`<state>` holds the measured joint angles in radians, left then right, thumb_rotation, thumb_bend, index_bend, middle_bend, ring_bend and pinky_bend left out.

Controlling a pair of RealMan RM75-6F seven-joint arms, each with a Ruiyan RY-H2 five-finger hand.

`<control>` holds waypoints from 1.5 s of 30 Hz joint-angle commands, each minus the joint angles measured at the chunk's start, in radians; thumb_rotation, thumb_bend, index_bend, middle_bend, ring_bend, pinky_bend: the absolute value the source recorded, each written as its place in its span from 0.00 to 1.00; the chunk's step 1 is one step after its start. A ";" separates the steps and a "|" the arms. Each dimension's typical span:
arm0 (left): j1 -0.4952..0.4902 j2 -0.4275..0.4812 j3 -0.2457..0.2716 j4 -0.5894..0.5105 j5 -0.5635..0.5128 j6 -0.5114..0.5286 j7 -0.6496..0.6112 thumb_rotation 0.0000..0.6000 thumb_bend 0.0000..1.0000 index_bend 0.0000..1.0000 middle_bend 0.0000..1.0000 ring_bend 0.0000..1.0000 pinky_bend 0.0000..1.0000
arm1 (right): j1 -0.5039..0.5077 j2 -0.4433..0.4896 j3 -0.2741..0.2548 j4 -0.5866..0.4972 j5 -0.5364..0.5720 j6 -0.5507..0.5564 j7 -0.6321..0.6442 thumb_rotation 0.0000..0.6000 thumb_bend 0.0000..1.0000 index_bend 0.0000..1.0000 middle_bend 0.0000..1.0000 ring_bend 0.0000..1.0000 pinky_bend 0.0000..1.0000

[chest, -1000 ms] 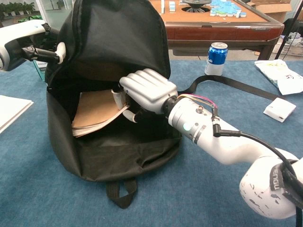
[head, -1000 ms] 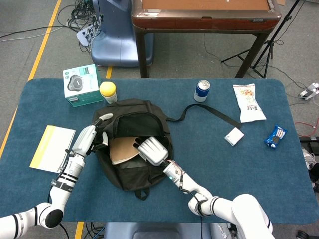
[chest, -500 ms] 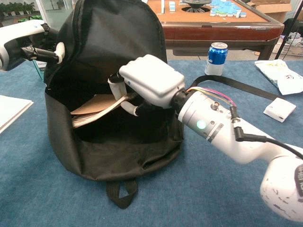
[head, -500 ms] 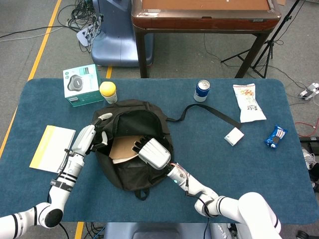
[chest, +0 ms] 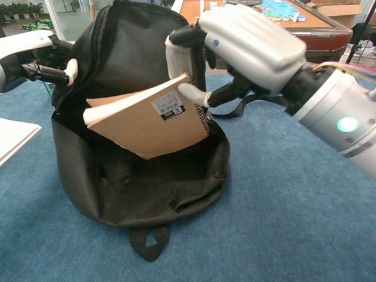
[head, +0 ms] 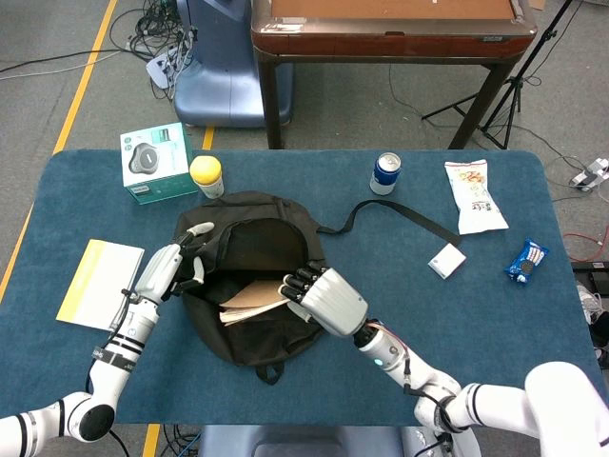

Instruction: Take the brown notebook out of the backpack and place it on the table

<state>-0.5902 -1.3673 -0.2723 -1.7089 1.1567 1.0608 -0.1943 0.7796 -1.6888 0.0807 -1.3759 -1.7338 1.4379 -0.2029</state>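
The black backpack (head: pixel 249 286) (chest: pixel 141 176) lies open in the middle of the blue table. A brown spiral notebook (head: pixel 255 298) (chest: pixel 147 120) sticks halfway out of its mouth, tilted, with a white label on its cover. My right hand (head: pixel 328 299) (chest: pixel 247 47) grips the notebook's right edge between thumb and fingers and holds it raised above the bag's opening. My left hand (head: pixel 169 268) (chest: pixel 35 59) holds the backpack's left rim, keeping the mouth open.
A yellow-and-white booklet (head: pixel 100 284) lies at the table's left. A boxed device (head: pixel 157 162) and a yellow-lidded jar (head: pixel 206 175) stand behind the bag. A blue can (head: pixel 384 172), snack bag (head: pixel 474 195), small white box (head: pixel 446 260) and blue packet (head: pixel 526 261) sit to the right. The strap (head: pixel 400 215) trails right.
My right hand has lifted and moved to the right, pulling the notebook up from inside the bag until it stands half out of the opening. The left hand has kept its hold.
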 commanded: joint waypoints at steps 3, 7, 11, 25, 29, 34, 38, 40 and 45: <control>0.004 0.013 0.012 -0.012 0.006 -0.011 0.001 1.00 0.67 0.49 0.14 0.12 0.09 | -0.082 0.166 -0.004 -0.213 -0.020 0.073 -0.029 1.00 0.58 0.92 0.63 0.55 0.57; 0.010 0.038 0.026 -0.028 0.019 -0.024 -0.004 1.00 0.63 0.39 0.13 0.11 0.09 | -0.134 0.264 -0.006 -0.328 -0.028 0.117 -0.024 1.00 0.58 0.92 0.63 0.56 0.57; 0.016 0.060 0.040 -0.049 0.028 -0.032 0.000 1.00 0.52 0.26 0.10 0.08 0.09 | -0.181 0.340 -0.012 -0.405 -0.037 0.154 -0.002 1.00 0.58 0.92 0.63 0.56 0.57; 0.042 0.103 0.068 -0.096 0.057 0.010 0.060 1.00 0.36 0.16 0.06 0.05 0.09 | -0.304 0.469 -0.072 -0.512 0.027 0.107 0.050 1.00 0.58 0.92 0.63 0.56 0.58; 0.050 0.108 0.071 -0.100 0.049 0.016 0.061 1.00 0.36 0.16 0.06 0.05 0.09 | -0.307 0.473 -0.067 -0.517 0.094 0.043 0.077 1.00 0.58 0.92 0.62 0.56 0.58; 0.059 0.116 0.076 -0.108 0.041 0.018 0.063 1.00 0.36 0.15 0.05 0.05 0.09 | -0.287 0.451 -0.046 -0.493 0.188 -0.062 0.111 1.00 0.58 0.92 0.62 0.56 0.58; 0.066 0.127 0.079 -0.118 0.038 0.022 0.064 1.00 0.36 0.14 0.05 0.05 0.09 | -0.270 0.426 -0.007 -0.460 0.269 -0.120 0.109 1.00 0.58 0.92 0.62 0.56 0.58; 0.070 0.131 0.080 -0.121 0.037 0.024 0.064 1.00 0.36 0.14 0.05 0.05 0.09 | -0.259 0.410 0.013 -0.437 0.308 -0.147 0.104 1.00 0.58 0.92 0.62 0.55 0.58; 0.080 0.138 0.084 -0.125 0.037 0.029 0.057 1.00 0.36 0.14 0.04 0.04 0.09 | -0.241 0.369 0.052 -0.379 0.371 -0.185 0.085 1.00 0.58 0.92 0.58 0.50 0.58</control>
<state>-0.5099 -1.2297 -0.1888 -1.8341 1.1935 1.0899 -0.1373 0.5296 -1.3051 0.1189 -1.7698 -1.3798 1.2669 -0.1100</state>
